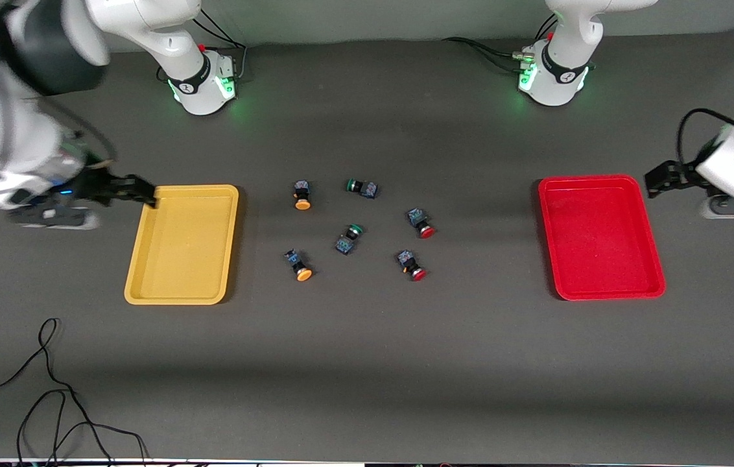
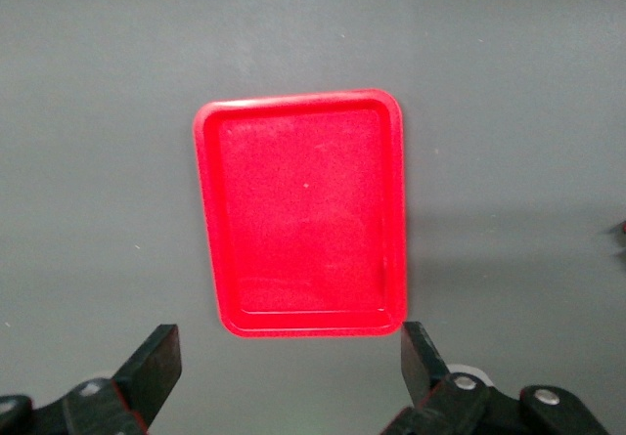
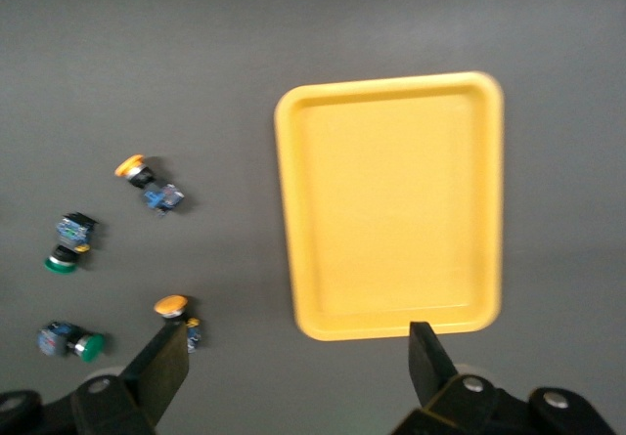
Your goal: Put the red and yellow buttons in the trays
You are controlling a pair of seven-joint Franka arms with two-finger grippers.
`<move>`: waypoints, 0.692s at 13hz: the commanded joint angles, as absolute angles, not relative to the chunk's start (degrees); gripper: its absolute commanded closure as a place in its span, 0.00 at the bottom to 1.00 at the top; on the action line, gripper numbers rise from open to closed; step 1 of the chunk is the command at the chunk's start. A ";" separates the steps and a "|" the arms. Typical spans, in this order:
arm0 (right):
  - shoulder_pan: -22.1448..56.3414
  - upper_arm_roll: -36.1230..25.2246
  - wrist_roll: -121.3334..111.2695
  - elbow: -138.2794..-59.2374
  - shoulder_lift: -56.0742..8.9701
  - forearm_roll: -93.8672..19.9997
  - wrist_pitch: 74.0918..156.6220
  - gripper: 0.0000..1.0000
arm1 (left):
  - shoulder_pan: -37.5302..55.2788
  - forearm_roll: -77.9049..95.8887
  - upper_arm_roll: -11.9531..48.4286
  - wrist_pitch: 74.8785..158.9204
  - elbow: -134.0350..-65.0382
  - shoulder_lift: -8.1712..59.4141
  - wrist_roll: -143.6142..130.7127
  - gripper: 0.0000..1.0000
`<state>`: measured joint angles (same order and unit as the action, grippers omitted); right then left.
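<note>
Front view only: red buttons (image 1: 419, 224); wrist views: both hands (image 2: 289, 362) (image 3: 298, 362) spread wide.

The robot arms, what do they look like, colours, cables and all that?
Both arms are glossy white with dark grey-black joint sections. Their round bases glow green and have black cables plugged in. The left hand and the right hand are black, each with two flat fingers on silver-screwed mounts. A black cable loops over the left wrist.

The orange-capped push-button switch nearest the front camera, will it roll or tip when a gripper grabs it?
The orange-capped push-button switch with its dark blocky body lies on its side, so its round cap may let it pivot or roll if nudged. It looks small and probably light, so it could skid on the grey table.
</note>
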<state>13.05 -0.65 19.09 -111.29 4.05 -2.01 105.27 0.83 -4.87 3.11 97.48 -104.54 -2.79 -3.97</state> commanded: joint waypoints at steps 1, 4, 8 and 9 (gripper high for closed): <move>22.73 -1.05 31.85 -119.69 7.39 -2.46 113.17 0.00 | 7.79 -4.92 2.90 97.55 -104.50 -0.98 -14.98 0.00; 33.27 -1.05 47.66 -124.53 5.81 -2.37 121.00 0.00 | 13.61 -4.83 6.22 101.76 -104.50 3.85 -28.95 0.00; 40.17 -1.05 55.81 -125.77 4.39 -1.41 122.43 0.00 | 15.12 -4.92 15.62 113.17 -104.59 13.86 -47.49 0.00; 40.17 -1.05 55.29 -126.90 4.48 -1.23 123.21 0.00 | 15.64 -5.27 17.47 116.34 -104.59 16.84 -52.59 0.00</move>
